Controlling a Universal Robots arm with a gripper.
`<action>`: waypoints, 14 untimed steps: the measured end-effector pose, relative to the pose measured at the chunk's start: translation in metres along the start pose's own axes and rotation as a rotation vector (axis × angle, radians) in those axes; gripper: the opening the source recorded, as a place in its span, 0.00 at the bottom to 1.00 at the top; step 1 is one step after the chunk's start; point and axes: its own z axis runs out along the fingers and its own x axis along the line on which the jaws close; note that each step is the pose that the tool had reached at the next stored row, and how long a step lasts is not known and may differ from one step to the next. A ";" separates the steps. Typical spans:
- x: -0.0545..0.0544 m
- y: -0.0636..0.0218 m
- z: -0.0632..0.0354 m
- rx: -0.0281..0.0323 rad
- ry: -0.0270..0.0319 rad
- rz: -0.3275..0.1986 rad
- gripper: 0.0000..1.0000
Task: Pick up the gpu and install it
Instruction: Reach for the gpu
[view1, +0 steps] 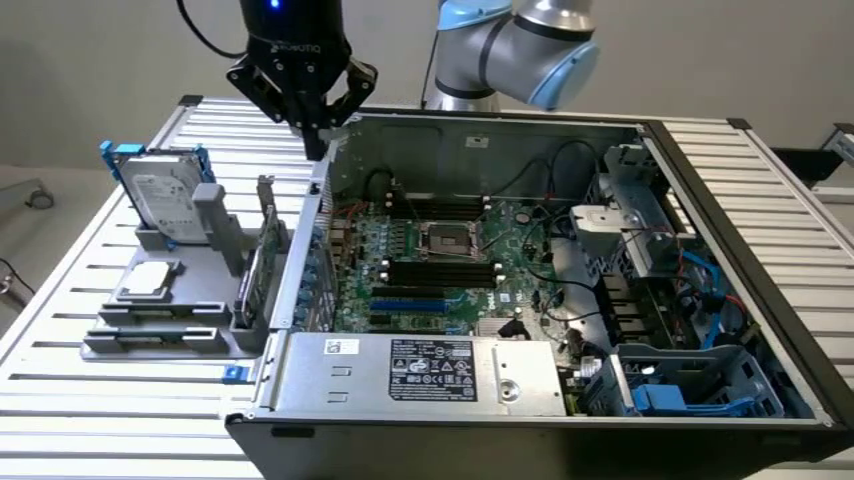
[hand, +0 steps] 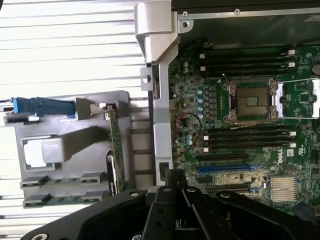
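In the exterior view, the black gripper (view1: 316, 148) hangs with its fingers pointing down and drawn together, holding nothing. White lettering on its body is too small to read with certainty. The fingertips sit just above the back corner of the open computer case (view1: 694, 200), over its side wall.

The gpu (view1: 274, 268) is below the gripper, toward the exterior view's left and nearer the camera. It stands on edge in a slot of the grey holder (view1: 160, 340) and is well apart from the fingers. Farther out from the gripper, the same holder carries the hard drive (view1: 167, 205) upright in its blue frame. The processor chip (view1: 147, 281) lies flat in front of the drive.

Inside the case are the motherboard (view1: 441, 265) and the power supply (view1: 427, 372). The supply's label carries fine print that cannot be read.

In the wrist view, the closed gripper (hand: 174, 178) hovers over the case wall (hand: 162, 115). The gpu (hand: 116, 145) shows its green edge just across that wall, on the holder's (hand: 75, 137) side. On the opposite side of the wall, the motherboard (hand: 235, 125) bears a Dell mark.
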 end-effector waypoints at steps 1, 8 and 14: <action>0.002 -0.0001 0.0004 0.0029 -0.0001 -0.001 0.11; 0.016 -0.0011 0.0027 0.0240 -0.0005 -0.012 0.11; 0.031 -0.0020 0.0052 0.0420 -0.0015 -0.018 0.11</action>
